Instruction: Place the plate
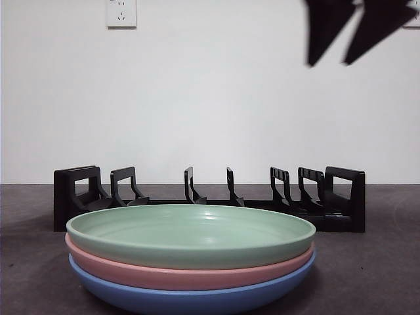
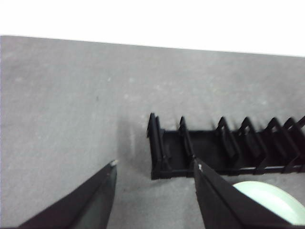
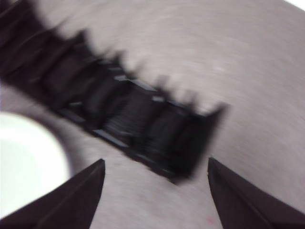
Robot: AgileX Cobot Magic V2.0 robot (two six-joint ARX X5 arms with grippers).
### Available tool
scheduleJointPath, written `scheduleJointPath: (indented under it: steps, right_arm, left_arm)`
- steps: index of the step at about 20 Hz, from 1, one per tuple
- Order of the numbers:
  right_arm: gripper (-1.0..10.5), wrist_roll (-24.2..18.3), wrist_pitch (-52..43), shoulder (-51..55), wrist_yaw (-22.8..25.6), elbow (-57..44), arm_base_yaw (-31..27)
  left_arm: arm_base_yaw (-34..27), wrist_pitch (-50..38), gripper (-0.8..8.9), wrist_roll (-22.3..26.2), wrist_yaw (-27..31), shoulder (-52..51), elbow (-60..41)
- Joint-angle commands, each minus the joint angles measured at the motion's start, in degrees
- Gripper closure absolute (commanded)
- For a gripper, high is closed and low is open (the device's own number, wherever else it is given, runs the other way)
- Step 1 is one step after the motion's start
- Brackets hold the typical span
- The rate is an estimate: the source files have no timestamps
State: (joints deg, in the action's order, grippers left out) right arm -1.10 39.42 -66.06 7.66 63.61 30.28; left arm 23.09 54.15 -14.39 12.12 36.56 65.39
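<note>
White wall, grey desk (image 1: 380,262). Plates stack: green plate (image 1: 190,233) top. Black rack (image 1: 210,197) behind. Right gripper (image 3: 155,169) jaws apart, aloft, approach stage. Left gripper (image 2: 155,171) apart, waiting. Next: grip green rim.

Low front camera level across table, both wrist cameras angled down, all sharing black rack (image 1: 210,197).

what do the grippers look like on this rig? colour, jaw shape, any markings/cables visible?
Both are plain black. The left gripper has two flat jaws tapering to sharp points, each with a small pale fleck at its tip. The right gripper shows the same black wedge shape, blurred. In the front view one gripper shows as two dark pointed tips at the top right corner. No cables, labels or markings show.
</note>
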Motion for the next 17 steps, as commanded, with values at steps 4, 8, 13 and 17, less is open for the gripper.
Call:
scheduleJointPath:
  steps: [4,8,13,17]
  right_arm:
    - [6.0,-1.1,-0.3,7.2,-1.8,-4.7,-8.3]
    - [6.0,-1.2,1.4,8.8,-1.6,-4.9,-8.7]
    - [9.2,-1.2,3.8,8.9,-1.8,-4.9,-8.7]
    - [9.3,-1.0,2.8,8.9,-2.2,-4.9,-8.6]
  left_arm:
    - [0.1,-3.1,5.64,0.4,0.3,5.4,0.5]
    - [0.1,-3.1,5.65,0.2,0.3,7.8,0.5]
    - [0.2,-2.6,7.91,0.4,0.2,8.8,0.5]
    - [0.2,-2.6,8.07,0.3,0.2,8.6,0.6]
